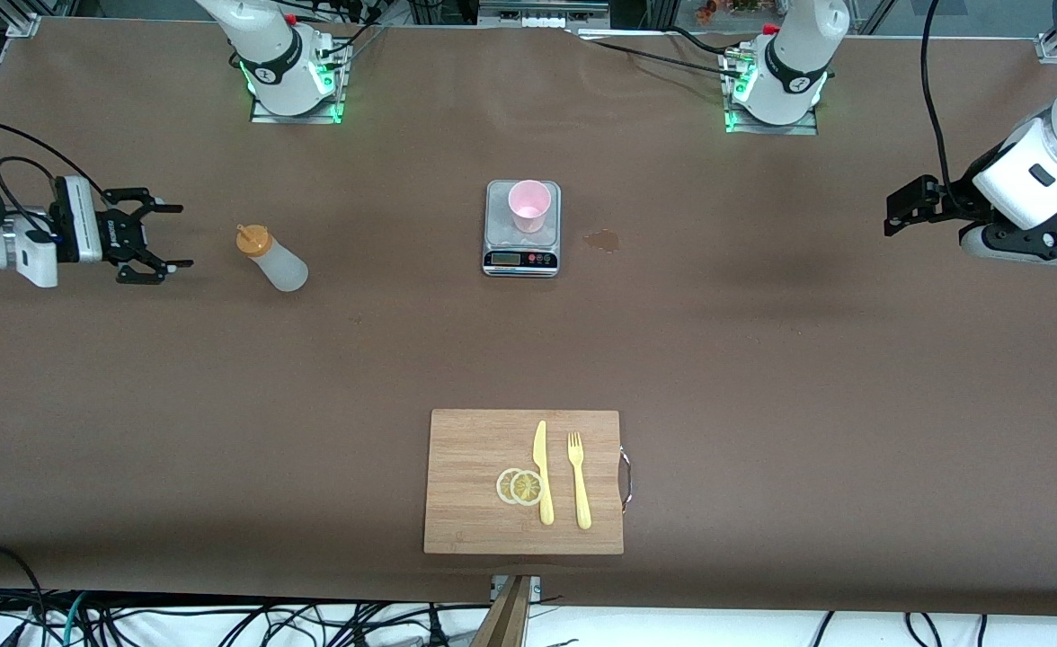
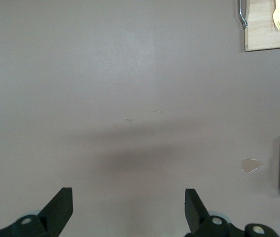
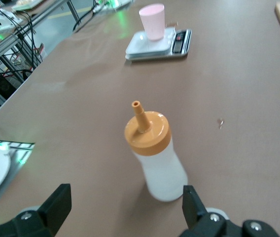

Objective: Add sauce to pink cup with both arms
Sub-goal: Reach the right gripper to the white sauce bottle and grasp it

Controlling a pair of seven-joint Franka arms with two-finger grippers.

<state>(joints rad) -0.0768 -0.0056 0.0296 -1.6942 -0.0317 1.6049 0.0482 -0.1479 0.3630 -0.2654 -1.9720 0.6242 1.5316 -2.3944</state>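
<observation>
Progress: nothing done yet — sauce bottle (image 1: 272,261) untouched, standing on the table toward the right arm's end; no sauce visible in pink cup (image 1: 528,206).
Cup: upright on the grey kitchen scale (image 1: 522,228), mid-table, between the two arm bases and a bit nearer the front cam.
Right gripper (image 1: 153,235): fingers spread wide, holding nothing, well above the table, still short of the bottle; the right wrist cam looks straight at the orange nozzle cap (image 3: 147,130), so judged lined up for a grab.
Left gripper (image 1: 906,208): fingers wide apart per the left wrist cam, empty, over bare table at the left arm's end — waiting.
Left to do: grab bottle, carry to cup, tip and squeeze; second arm prob. steadies the cup or bottle.
Around: small brownish spill mark (image 1: 602,240) beside the scale; wooden cutting board (image 1: 475,449) nearer the front cam w/ two lemon slices (image 1: 519,486), yellow plastic knife (image 1: 543,472) and fork (image 1: 578,479).
In the way: nothing between bottle and cup; the light cup could tip if nudged.
</observation>
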